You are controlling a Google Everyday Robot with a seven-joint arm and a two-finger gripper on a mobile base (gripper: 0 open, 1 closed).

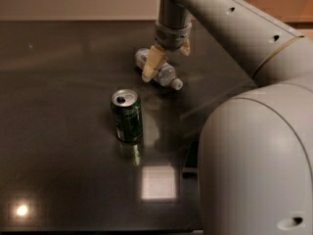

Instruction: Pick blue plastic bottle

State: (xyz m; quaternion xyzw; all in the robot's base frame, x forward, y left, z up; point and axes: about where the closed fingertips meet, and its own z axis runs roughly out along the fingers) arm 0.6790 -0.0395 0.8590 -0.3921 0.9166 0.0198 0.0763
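The step in hand is the approach for the grasp: the gripper (167,57) hangs over the blue plastic bottle (165,74), near the far edge of the table (58,87) and a little toward its right side. Its two fingers are spread apart. One pale fingertip (149,65) reaches down across the bottle's near-left flank, and the other sits higher, behind it toward the far edge. Nothing is pinched yet, and the bottle rests on the table.

The bottle lies on its side, slanted, with its white cap (177,84) pointing toward the near right corner and its base toward the far left. The body is clear plastic with a pale label around the middle; the label's colour reads as whitish-blue, though the dim light makes that uncertain. It looks light and round, so it would likely roll if nudged off-centre.

The next move calls for lowering until both fingers bracket the body across its width, then closing squarely on the labelled middle before lifting. The green can (127,115) stands upright well apart, nearer the table's centre, and should not interfere
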